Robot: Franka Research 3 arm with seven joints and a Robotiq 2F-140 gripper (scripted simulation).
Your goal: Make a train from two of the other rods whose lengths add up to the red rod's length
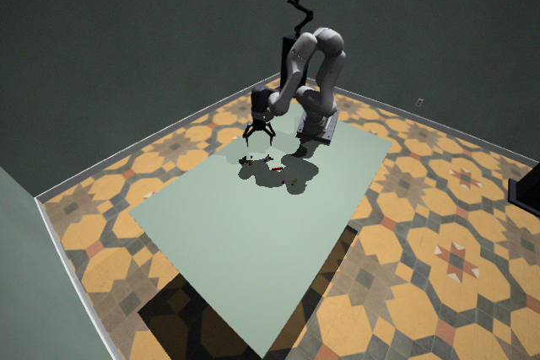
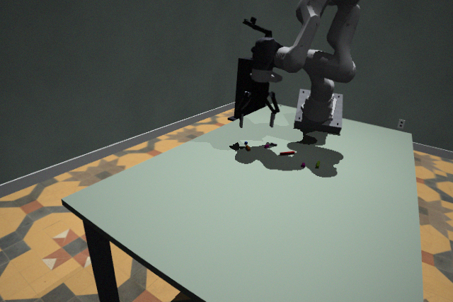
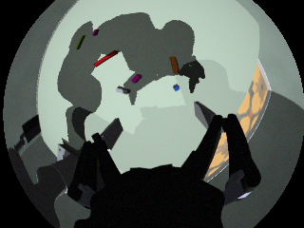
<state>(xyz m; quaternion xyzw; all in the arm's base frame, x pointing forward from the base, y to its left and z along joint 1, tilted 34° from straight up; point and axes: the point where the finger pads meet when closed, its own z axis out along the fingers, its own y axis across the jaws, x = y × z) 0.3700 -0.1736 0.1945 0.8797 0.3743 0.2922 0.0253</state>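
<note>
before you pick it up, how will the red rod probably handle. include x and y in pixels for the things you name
The red rod (image 1: pixel 277 169) (image 2: pixel 287 153) (image 3: pixel 105 59) looks straight and unbent, so probably stiff. It is slim and small beside the open fingers, so likely light. Its edges look straight in the wrist view, so it may slide rather than roll if nudged.

Arm (image 1: pixel 327 70) (image 2: pixel 345 32): raised and bent, elbow high, forearm sloping down left from the base. Wrist (image 1: pixel 261 101) (image 2: pixel 264 54): turned downward. Gripper (image 1: pixel 259 145) (image 2: pixel 256 126) (image 3: pixel 156 117): wide open, nothing held, fingertips pointing down, above the tabletop.
</note>
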